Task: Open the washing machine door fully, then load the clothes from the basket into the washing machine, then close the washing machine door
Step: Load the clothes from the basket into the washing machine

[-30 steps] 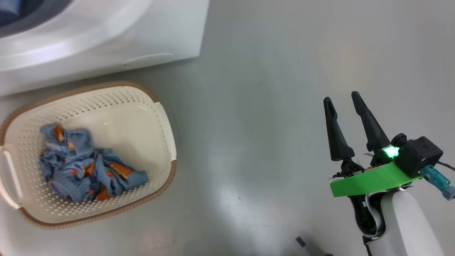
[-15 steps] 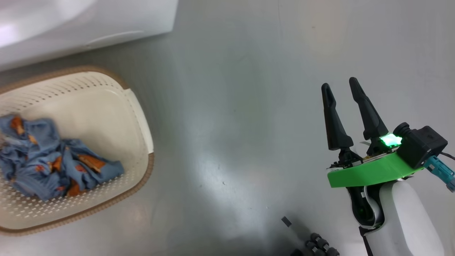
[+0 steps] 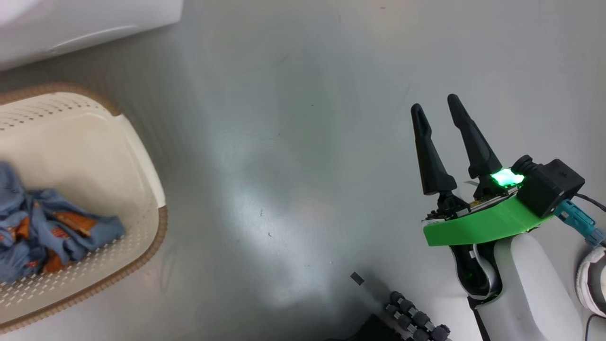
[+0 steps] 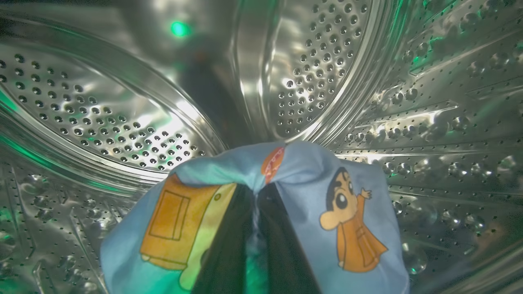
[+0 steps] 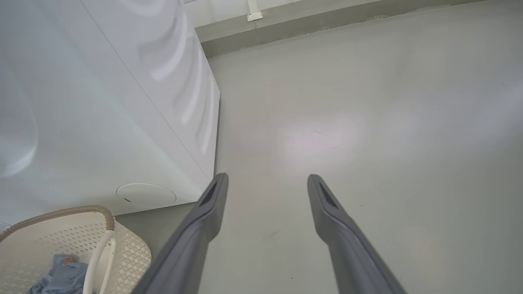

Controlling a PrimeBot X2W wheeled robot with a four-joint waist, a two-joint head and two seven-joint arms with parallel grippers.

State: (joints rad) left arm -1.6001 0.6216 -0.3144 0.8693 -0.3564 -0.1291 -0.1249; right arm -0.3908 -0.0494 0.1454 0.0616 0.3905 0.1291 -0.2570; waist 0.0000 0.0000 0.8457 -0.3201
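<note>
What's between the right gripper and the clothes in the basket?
Nothing visible. Only floor lies between the open right gripper and the basket. The clothes lie uncovered inside, behind its wall, so probably reach in from above.

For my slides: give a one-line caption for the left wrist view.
Inside the steel drum, the left gripper holds blue cartoon-print clothes.

Smooth grey floor (image 3: 293, 118), soft pale glare patches (image 5: 322, 136), darker skirting strip (image 5: 327, 24) under a white wall (image 5: 220, 10)
</note>
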